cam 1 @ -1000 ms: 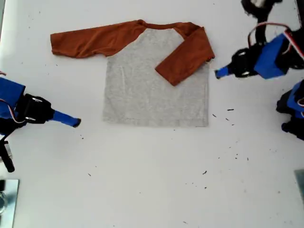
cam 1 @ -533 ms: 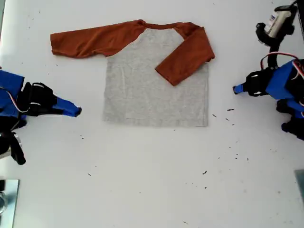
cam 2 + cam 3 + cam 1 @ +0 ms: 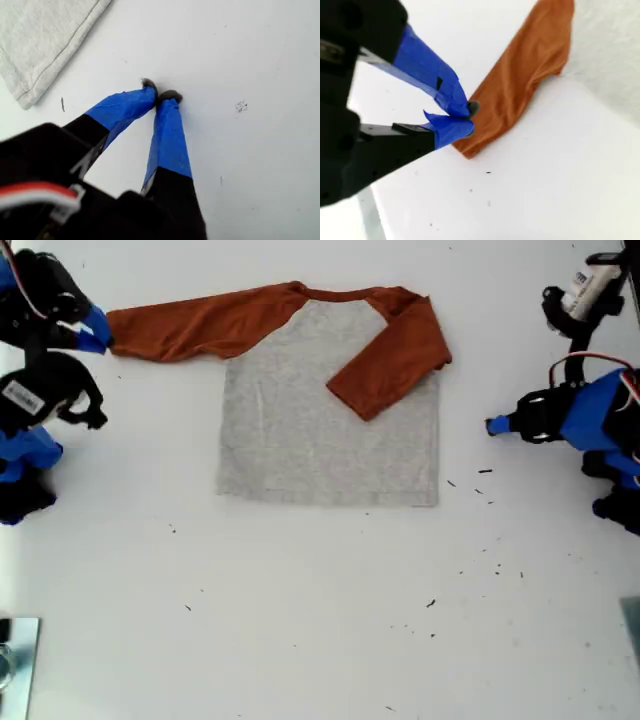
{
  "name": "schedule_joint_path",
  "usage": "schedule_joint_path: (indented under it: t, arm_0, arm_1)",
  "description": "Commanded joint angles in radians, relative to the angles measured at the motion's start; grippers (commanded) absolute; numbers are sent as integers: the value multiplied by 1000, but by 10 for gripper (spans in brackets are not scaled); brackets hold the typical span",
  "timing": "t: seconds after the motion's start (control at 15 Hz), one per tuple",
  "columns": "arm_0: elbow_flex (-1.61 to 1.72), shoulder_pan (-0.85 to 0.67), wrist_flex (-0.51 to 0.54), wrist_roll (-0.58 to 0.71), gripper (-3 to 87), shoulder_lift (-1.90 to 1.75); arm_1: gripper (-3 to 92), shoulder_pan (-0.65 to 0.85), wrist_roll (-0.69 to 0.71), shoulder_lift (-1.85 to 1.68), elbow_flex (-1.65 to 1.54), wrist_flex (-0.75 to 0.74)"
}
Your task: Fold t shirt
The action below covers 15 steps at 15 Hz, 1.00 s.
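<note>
Since half a second ago my second gripper (image 3: 462,120) has travelled up to the extended sleeve's cuff (image 3: 120,330), tips together, grip unconfirmed. My first gripper (image 3: 162,95) rests closed, empty. T shirt (image 3: 320,420) lies flat mid-table; light, limp cloth, best pinched at cuff edges.
</note>
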<state>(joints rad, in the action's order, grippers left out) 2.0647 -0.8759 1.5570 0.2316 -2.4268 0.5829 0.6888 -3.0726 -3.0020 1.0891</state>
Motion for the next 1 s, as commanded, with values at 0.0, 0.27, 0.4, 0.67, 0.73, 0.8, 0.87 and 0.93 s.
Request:
schedule_joint_path:
  t: [0.0, 0.27, 0.4, 0.67, 0.73, 0.8, 0.87, 0.93]
  arm_0:
    - [6, -69, -35, 35, 258, 20]
    - [199, -195, -222, 20, 333, 117]
    - [382, -275, -405, 51, 314, 163]
    - [541, -362, -696, 58, 201, 327]
    - [535, -391, -715, 78, 135, 353]
    - [534, -426, -744, 117, 106, 362]
    - [531, -468, -767, 149, 70, 368]
    - [523, -489, -798, 184, 24, 365]
  arm_1:
    - [35, -14, 9, -43, -17, -3]
    - [35, -17, 3, -164, -49, 49]
    - [35, -18, -2, -199, -57, 67]
    - [35, -23, -6, -202, -58, 71]
    - [35, -23, -8, -204, -60, 71]
    - [35, -23, -9, -206, -60, 72]
    - [35, -23, -11, -207, -60, 74]
    - [35, -23, -12, -209, -61, 75]
